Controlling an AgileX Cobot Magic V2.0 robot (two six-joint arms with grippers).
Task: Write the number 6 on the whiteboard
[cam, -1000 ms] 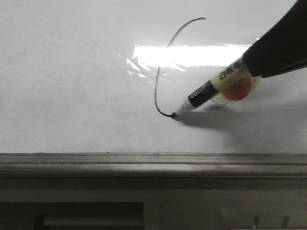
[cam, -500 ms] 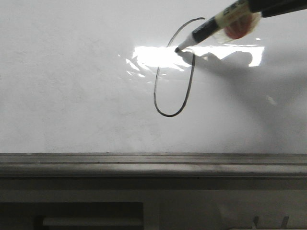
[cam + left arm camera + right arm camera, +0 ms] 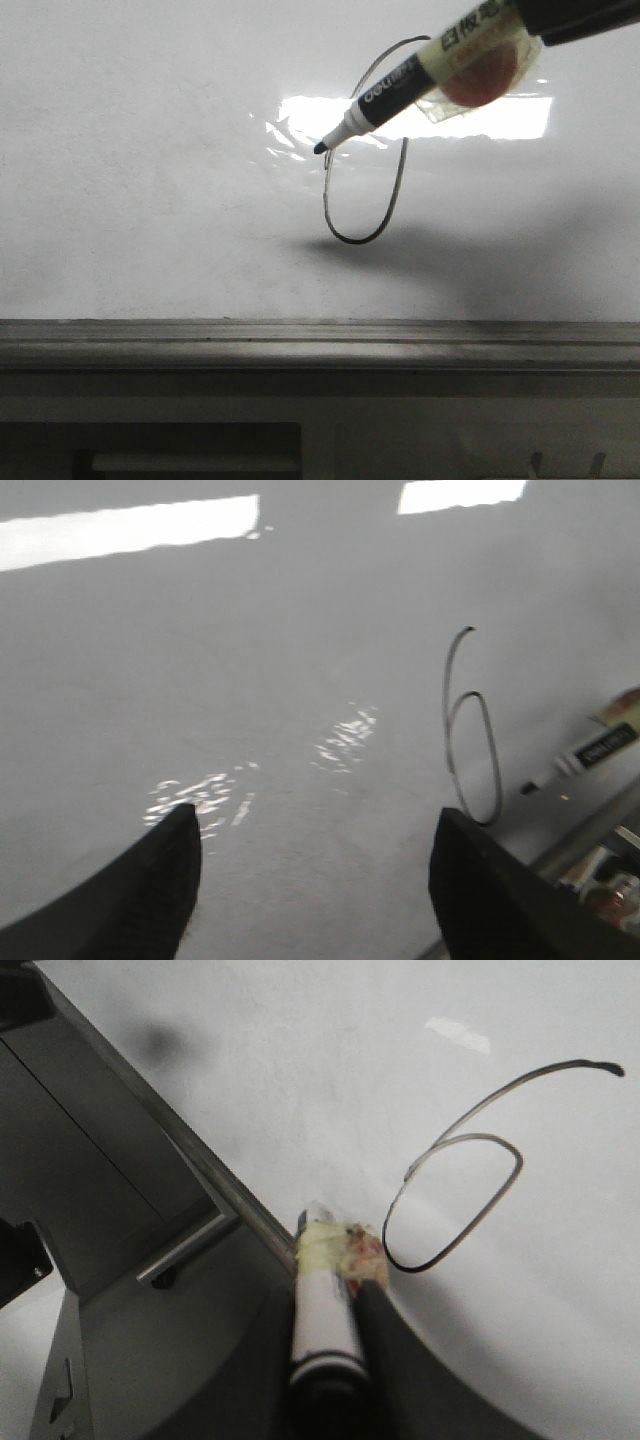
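Note:
The number 6 [image 3: 325, 195] is drawn in a thin black line on the whiteboard [image 3: 150, 180], a tall closed loop with a tail curving up to the right. My right gripper [image 3: 525, 18] is shut on a black-and-white marker [image 3: 400, 85], which is wrapped in tape. Its tip hovers at the loop's upper left, and its shadow falls lower on the board. The right wrist view shows the marker [image 3: 325, 1320] between the fingers and the 6 [image 3: 412, 1268] beyond. My left gripper [image 3: 315, 825] hangs open over bare whiteboard [image 3: 250, 680], left of the 6 [image 3: 497, 780].
A grey metal ledge [image 3: 300, 340] runs along the board's lower edge. Below it is a dark cabinet front with a bar handle [image 3: 190, 458]. A bright light reflection [image 3: 310, 115] crosses the board at the loop's top.
The marker drew from the loop's bottom up its right side and closed the loop. It then came off the board, tip now left of the loop's top.

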